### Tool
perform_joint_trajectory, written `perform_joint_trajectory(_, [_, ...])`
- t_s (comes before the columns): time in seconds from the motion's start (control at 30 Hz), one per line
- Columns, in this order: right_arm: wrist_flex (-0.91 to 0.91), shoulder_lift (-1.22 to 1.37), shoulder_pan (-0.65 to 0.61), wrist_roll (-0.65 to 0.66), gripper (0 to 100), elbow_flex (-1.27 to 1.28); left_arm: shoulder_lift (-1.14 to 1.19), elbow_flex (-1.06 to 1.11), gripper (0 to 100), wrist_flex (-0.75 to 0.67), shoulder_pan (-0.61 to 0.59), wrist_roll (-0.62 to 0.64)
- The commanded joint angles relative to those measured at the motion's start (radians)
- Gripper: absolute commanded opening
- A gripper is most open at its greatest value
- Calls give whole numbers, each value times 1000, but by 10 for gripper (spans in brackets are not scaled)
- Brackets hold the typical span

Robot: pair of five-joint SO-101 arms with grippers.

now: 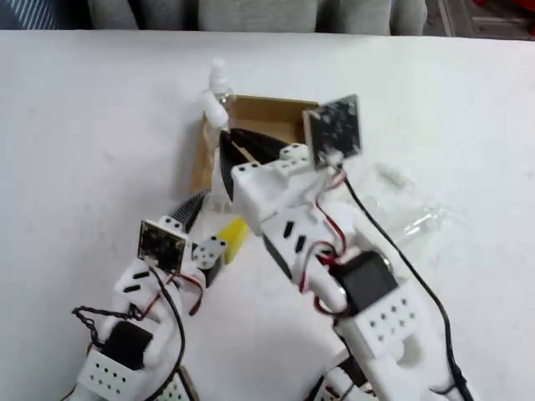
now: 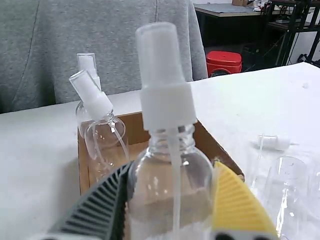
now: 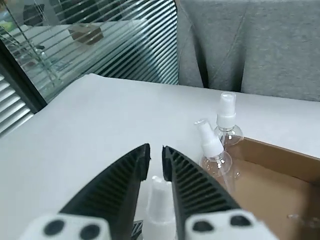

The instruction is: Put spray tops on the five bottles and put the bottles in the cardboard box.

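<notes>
On the white counter (image 1: 100, 109) stands the open brown cardboard box (image 2: 84, 170); two capped clear bottles (image 2: 100, 130) lean in its far corner. Just short of the box, the left pincer (image 2: 170, 172) clamps a clear plastic bottle (image 2: 160, 200) with white spray top (image 2: 162, 80). Above that top hangs the right pincer (image 3: 156, 152), jaws a narrow slit, empty. Judgement: bottle light, smooth, thin-walled, likely slippery; grip the body, not the top. No legible labels or print seen.

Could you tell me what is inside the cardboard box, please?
A tilted bottle with a spray top leans in one corner of the cardboard box. The right arm and the held bottle hide much of the floor.
</notes>
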Motion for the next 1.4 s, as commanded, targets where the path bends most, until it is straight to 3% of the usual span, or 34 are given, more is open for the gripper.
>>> perform_joint_trajectory(0.0, [-19,54,5,8,15,-6,-22,-5,35,17,-1,-14])
perform_joint_trajectory(0.17, [124,45,-38,11,15,-12,-22,-5,35,17,-1,-14])
perform_joint_trajectory(0.33, [140,7,-42,11,15,-8,-22,-5,35,17,-1,-14])
perform_joint_trajectory(0.7, [-7,-79,-31,11,15,-8,-22,-5,35,17,-1,-14])
perform_joint_trajectory(0.87, [10,-139,73,11,15,-5,-22,-5,35,17,-1,-14])
perform_joint_trajectory(1.13, [206,-147,323,20,15,137,-22,-5,35,14,-2,-14])
perform_joint_trajectory(1.37, [177,-147,506,264,15,388,-22,-5,35,9,-41,-15])
